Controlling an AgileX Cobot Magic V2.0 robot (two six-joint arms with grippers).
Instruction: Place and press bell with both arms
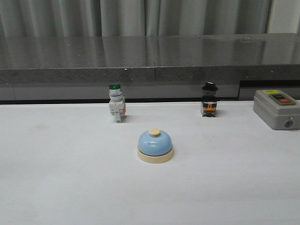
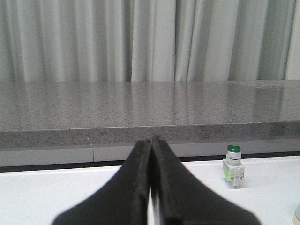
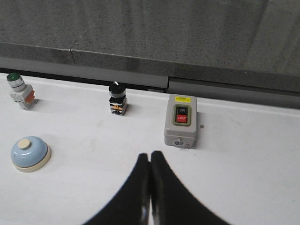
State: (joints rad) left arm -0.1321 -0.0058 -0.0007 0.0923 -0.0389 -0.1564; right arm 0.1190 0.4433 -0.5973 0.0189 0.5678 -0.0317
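Bell (image 1: pixel 155 146) sitting alone on a white table (image 1: pixel 56 178), both grippers pressed closed and holding nothing.

The light-blue dome with cream base and cream button stands upright near the middle of the table, touched by nothing. Behind it to the left stands a green-capped white switch (image 1: pixel 116 103); behind it to the right, a black-knobbed switch (image 1: pixel 209 99); at the far right edge, a grey box (image 1: pixel 276 108) whose buttons read "ON" and "OFF" in the right wrist view, under a small yellow label too small to read. A grey stone ledge (image 1: pixel 150 58) and pale curtains (image 1: pixel 140 16) run along the back. The left gripper (image 2: pixel 152 187) shows its black fingers meeting flat, empty; the right gripper (image 3: pixel 149 187) likewise, above bare table, well apart from the bell.
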